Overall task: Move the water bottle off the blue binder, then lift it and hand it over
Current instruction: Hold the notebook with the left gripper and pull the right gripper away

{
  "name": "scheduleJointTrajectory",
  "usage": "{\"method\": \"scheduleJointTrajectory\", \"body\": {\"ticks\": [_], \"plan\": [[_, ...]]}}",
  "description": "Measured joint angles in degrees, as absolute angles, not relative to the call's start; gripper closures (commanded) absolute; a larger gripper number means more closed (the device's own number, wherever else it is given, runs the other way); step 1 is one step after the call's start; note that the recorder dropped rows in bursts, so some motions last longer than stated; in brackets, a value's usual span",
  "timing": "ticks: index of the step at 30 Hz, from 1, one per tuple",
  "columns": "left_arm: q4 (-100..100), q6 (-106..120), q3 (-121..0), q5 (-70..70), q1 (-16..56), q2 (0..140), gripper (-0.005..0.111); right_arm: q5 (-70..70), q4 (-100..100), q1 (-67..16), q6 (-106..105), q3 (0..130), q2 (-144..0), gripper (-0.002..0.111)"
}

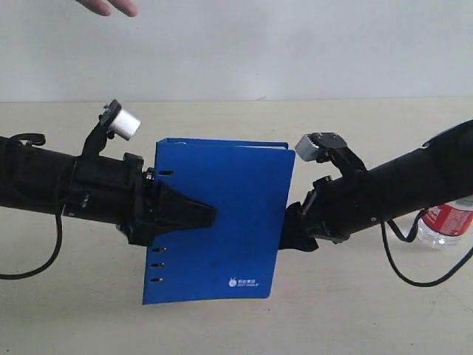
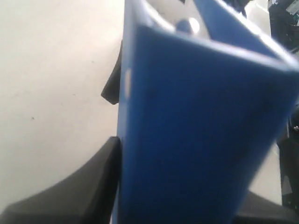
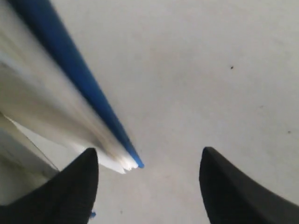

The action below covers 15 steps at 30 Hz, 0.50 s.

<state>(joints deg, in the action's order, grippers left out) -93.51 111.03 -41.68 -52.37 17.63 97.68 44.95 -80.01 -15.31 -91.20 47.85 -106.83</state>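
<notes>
**A:** Where's the blue binder (image 1: 222, 222)?

**B:** Middle of the exterior frame, held upright. The spine edge with the oval slots faces left, and the white logo is in its lower right corner.

**A:** Who has it?

**B:** The left gripper (image 1: 201, 215), reaching in from the left edge. Its jaws are clamped on the spine side. The left wrist camera shows blue cover filling the gap between the dark fingers (image 2: 79, 191).

**A:** And the right gripper (image 3: 147, 186)?

**B:** It's at the binder's right edge, but its fingers (image 3: 233, 191) stand wide apart. The binder's edge sits just beside one finger, with nothing pinched between them.

**A:** The water bottle (image 1: 447, 222)?

**B:** Far right of the frame, standing on the table (image 1: 236, 333) behind the right arm. The arm partly hides it, and it's well apart from the binder.

**A:** Anything else?

**B:** A person's hand (image 1: 107, 6) at the top left edge
</notes>
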Motion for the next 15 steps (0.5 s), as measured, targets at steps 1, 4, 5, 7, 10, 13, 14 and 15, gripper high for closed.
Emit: {"method": "scheduleJointTrajectory", "body": {"ticks": [1,4,5,7,10,13,14,15], "plan": [[-93.51,110.94,-40.82,-52.04,17.74,96.88,0.102,45.31,-77.79,-15.41,-89.98,47.85,-106.2,0.05],[-93.08,110.94,-38.45,-50.95,18.07,94.54,0.102,47.08,-71.62,-15.87,-85.98,47.85,-103.7,0.05],[-93.1,110.94,-37.69,-50.8,18.24,93.33,0.102,47.56,-69.73,-16.01,-84.58,47.85,-102.8,0.05],[-92.96,110.78,-36.5,-50.08,18.37,91.11,0.102,48.64,-67.68,-16.04,-82.39,47.85,-101.33,0.05],[-93.98,110.04,-34.26,-48.77,18.37,87.05,0.102,50.4,-66.08,-16.04,-80.13,47.96,-99.18,0.05],[-96.47,109.81,-31.38,-47.46,18.37,82.8,0.102,51.72,-64.75,-16.04,-77.81,47.96,-97.44,0.05],[-97.05,109.68,-30.39,-46.5,18.37,81.35,0.102,52.3,-64.32,-16.04,-76.98,47.96,-96.99,0.05],[-97.31,109.53,-29.67,-44.7,18.37,80.02,0.102,52.87,-63.9,-16.1,-76.2,47.96,-96.61,0.05]]}}
